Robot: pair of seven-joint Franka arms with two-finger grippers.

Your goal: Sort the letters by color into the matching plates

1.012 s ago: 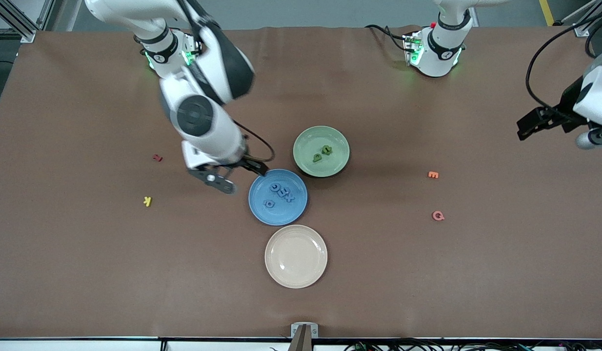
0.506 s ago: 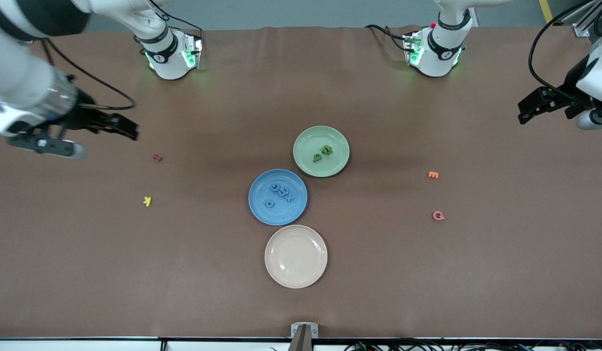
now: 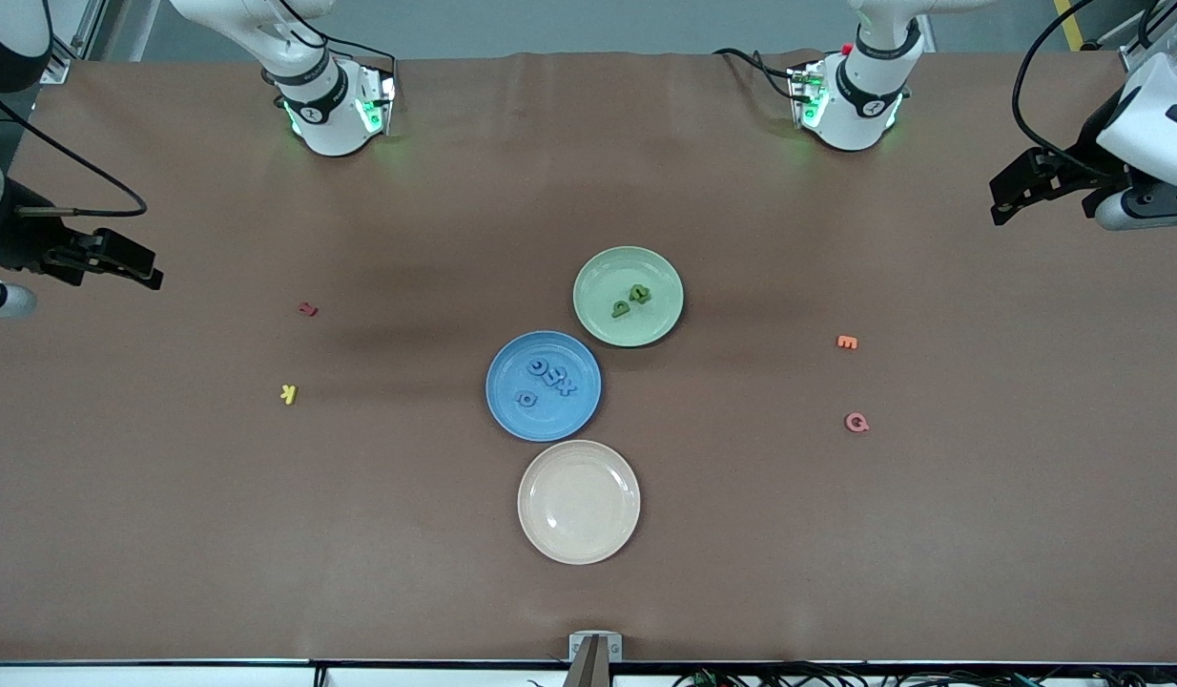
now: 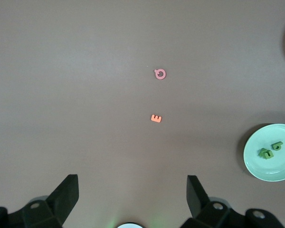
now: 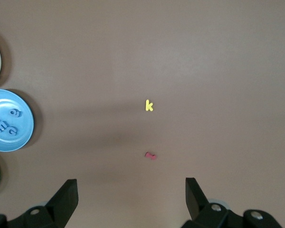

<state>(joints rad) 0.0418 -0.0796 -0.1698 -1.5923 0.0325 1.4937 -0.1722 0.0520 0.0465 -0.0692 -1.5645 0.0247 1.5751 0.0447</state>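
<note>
Cream plate (image 3: pixel 579 502), yellow K (image 3: pixel 287 393), red letter (image 3: pixel 308 309), orange E (image 3: pixel 846 342), pink Q (image 3: pixel 856 422)

The brown surface (image 3: pixel 836 553) is occupied by a green plate (image 3: pixel 603 277), blue plate (image 3: pixel 512 410), cream plate (image 3: pixel 579 502), yellow K (image 3: pixel 288 393), dark red letter (image 3: pixel 308 309), orange E (image 3: pixel 847 342) and pink Q (image 3: pixel 856 422).

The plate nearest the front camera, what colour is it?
Cream; it is clearest in the front view.

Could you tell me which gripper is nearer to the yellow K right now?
The right gripper, open above the table's edge at the right arm's end, is nearer to the yellow K. The left gripper, open too, is over the left arm's end.
</note>
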